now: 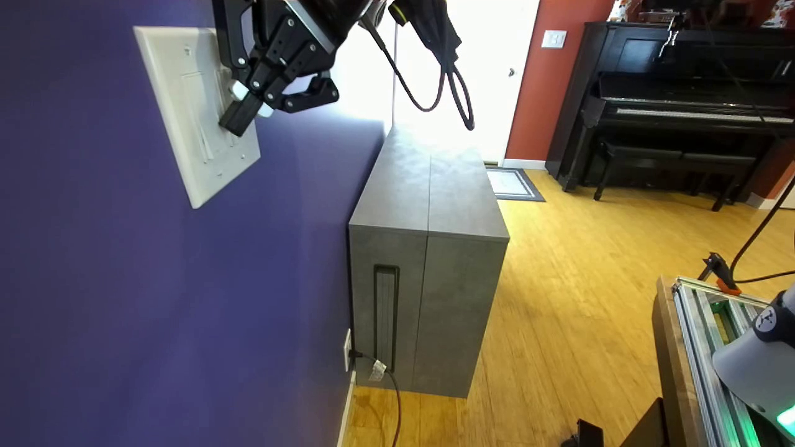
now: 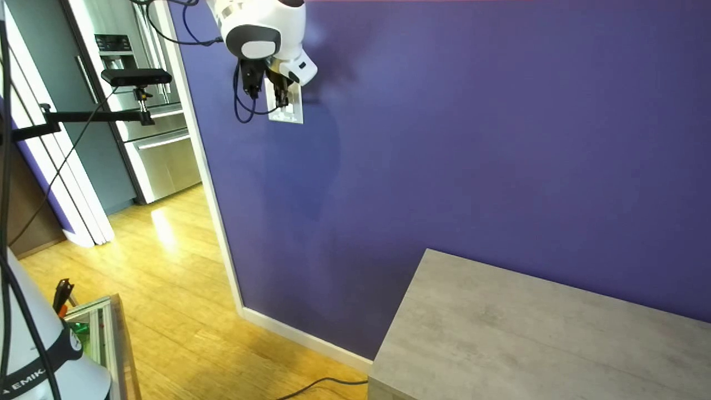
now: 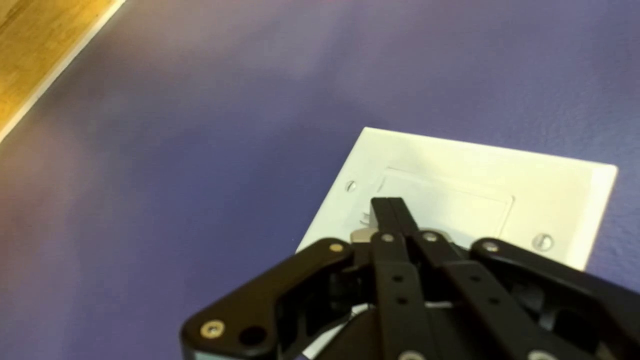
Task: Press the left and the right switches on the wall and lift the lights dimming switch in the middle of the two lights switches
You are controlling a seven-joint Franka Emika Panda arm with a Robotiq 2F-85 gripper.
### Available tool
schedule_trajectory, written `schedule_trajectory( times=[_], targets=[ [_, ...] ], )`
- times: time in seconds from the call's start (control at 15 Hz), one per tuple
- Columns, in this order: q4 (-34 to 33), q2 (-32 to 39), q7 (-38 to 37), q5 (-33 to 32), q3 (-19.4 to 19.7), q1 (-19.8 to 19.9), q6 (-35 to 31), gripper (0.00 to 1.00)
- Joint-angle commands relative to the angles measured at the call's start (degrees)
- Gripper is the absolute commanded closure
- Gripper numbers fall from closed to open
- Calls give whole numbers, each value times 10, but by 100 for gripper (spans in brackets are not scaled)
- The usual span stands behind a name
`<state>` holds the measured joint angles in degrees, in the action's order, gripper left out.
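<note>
A white switch plate [image 1: 158, 53] is fixed on the violet-blue wall [image 1: 261, 279]. It also shows in an exterior view [image 2: 295, 115], partly behind the arm, and in the wrist view [image 3: 565, 180]. One upright paddle [image 1: 197, 115] is visible in it; in the wrist view a paddle [image 3: 450, 205] lies beside and beyond my fingertips. The remaining paddle and the middle dimmer are mostly hidden by the gripper. My gripper [image 1: 231, 121] is shut with nothing between its fingers. In the wrist view its tips [image 3: 387, 200] are over the plate, at or very near its surface; contact cannot be told.
A grey cabinet [image 1: 428, 186] stands against the wall below the plate. A power cord [image 1: 396, 397] runs from a low outlet. Cables [image 1: 456, 93] hang from the arm. A doorway trim [image 2: 205, 166] borders the wall. The robot base stands on a framed table [image 1: 686, 360].
</note>
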<state>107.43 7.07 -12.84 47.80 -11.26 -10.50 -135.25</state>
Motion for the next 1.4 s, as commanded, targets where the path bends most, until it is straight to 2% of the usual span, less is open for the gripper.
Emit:
schedule_trajectory(
  times=[0.0,0.4,1.33],
  targets=[
    [-3,-6,25,53,-3,3,-1,100],
    [-3,-10,50,94,-2,8,17,100],
    [-2,-14,56,97,0,9,20,100]
  ],
)
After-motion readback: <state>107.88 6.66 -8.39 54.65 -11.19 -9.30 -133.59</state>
